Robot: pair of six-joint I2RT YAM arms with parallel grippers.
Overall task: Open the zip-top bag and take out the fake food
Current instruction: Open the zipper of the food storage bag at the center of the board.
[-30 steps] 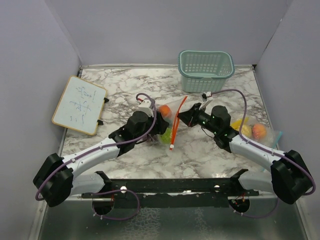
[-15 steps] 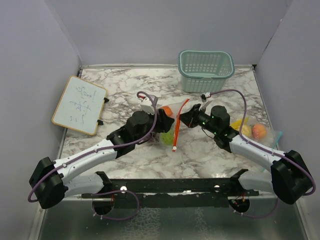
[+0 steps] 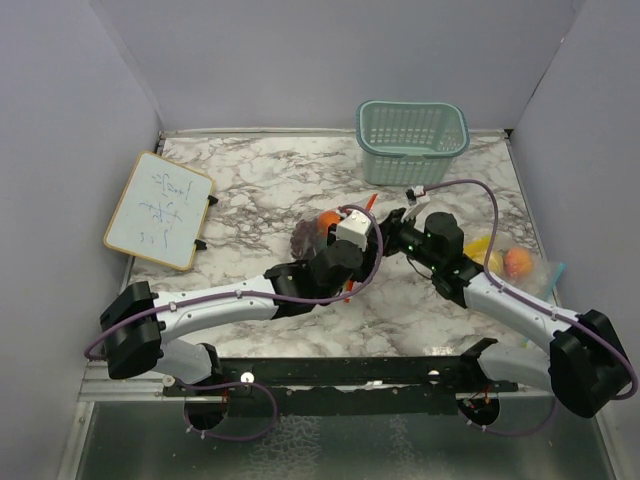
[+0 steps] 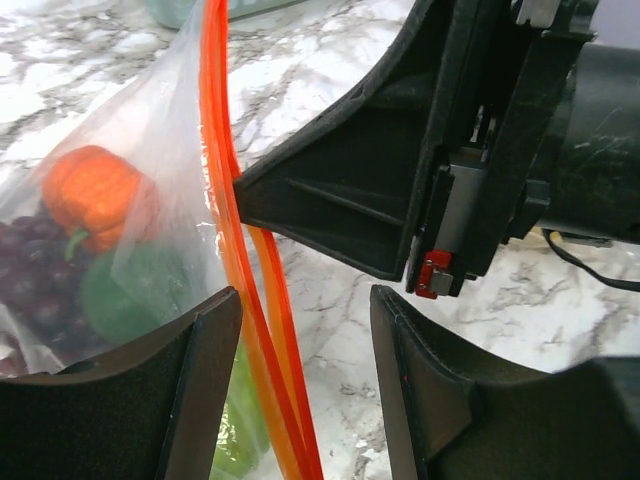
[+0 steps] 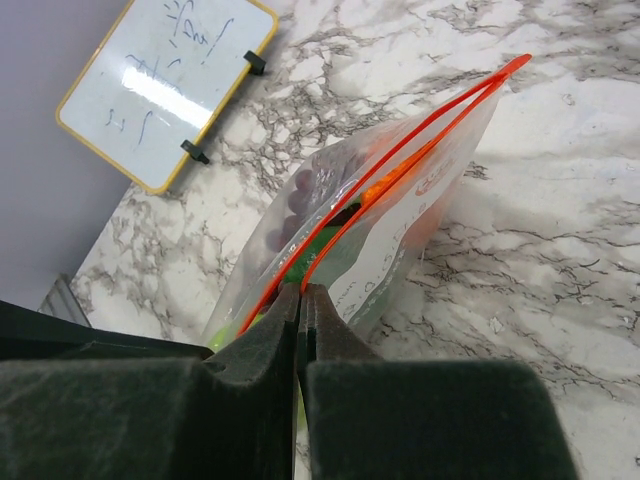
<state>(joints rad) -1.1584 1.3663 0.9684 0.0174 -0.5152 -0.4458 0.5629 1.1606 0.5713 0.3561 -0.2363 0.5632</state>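
Note:
The clear zip-top bag (image 3: 318, 232) with an orange zip rim (image 4: 250, 330) lies mid-table, its mouth partly parted (image 5: 400, 170). Inside it I see an orange toy fruit (image 4: 95, 190), purple grapes (image 4: 25, 270) and green pieces (image 4: 125, 295). My right gripper (image 3: 388, 222) is shut on one side of the zip rim (image 5: 307, 288). My left gripper (image 3: 357, 240) is open, and both orange zip strips run between its fingers (image 4: 205, 380) close to the left one; the right gripper's black body (image 4: 400, 170) is just beyond. A yellow fruit (image 3: 480, 245) and a peach (image 3: 517, 262) lie at the right.
A teal mesh basket (image 3: 412, 140) stands at the back right. A small whiteboard (image 3: 158, 208) lies at the left, also in the right wrist view (image 5: 165, 90). A second clear bag (image 3: 545, 270) lies by the fruits at the right wall.
My left arm has swung right and forward, bringing its open gripper up to the bag's zip rim beside the right gripper. The bag and its rim are about where they were. The right gripper keeps its hold.

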